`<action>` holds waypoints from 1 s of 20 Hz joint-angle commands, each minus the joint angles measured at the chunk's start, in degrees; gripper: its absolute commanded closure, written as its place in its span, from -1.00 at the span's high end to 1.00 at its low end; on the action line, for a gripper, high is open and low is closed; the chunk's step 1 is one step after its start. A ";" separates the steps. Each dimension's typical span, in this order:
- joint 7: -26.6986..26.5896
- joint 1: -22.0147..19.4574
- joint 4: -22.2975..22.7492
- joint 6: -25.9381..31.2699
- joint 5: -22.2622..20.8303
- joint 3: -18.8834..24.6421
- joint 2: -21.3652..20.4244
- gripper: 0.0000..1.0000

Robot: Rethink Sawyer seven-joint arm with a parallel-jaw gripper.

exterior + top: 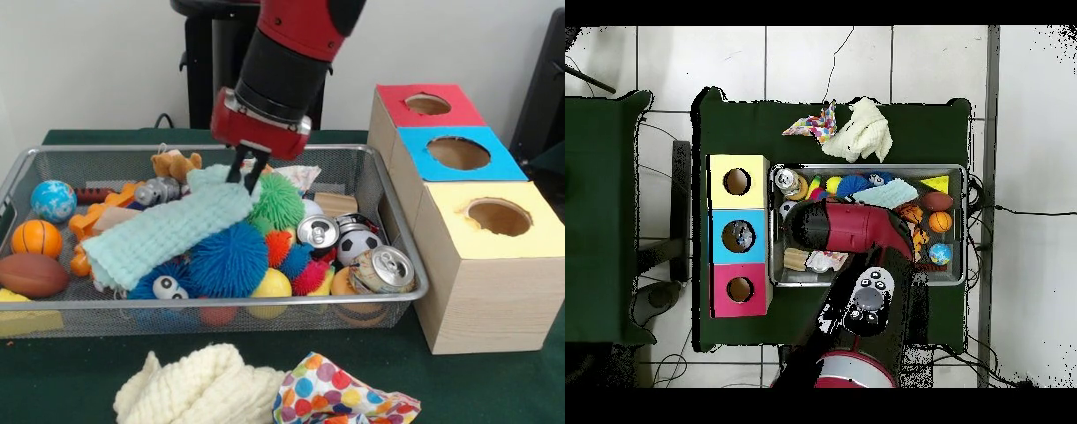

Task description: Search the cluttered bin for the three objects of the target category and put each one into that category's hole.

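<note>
Red arm leans down over the bin (26, 172); we see our gripper (246, 179) pinched on the mint cloth's (168, 231) edge.

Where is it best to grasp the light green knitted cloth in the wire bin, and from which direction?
Probably at the raised upper corner of the light green knitted cloth, coming from above: it drapes loosely over the toys, so that edge can be pinched. The tool is there.

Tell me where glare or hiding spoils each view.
Front view: light glints off the soda cans, and the mint cloth stays evenly lit. Overhead view: the arm hides the bin's middle, gripper included.
</note>
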 commanded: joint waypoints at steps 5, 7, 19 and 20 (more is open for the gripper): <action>16.08 5.35 -7.75 3.69 6.44 2.40 5.94 -1.00; 16.80 6.32 -8.08 4.65 7.29 0.93 6.21 -1.00; 18.18 11.63 -10.73 6.46 12.38 -4.30 9.38 -1.00; 18.21 11.85 -10.83 6.32 12.79 -4.43 9.60 -1.00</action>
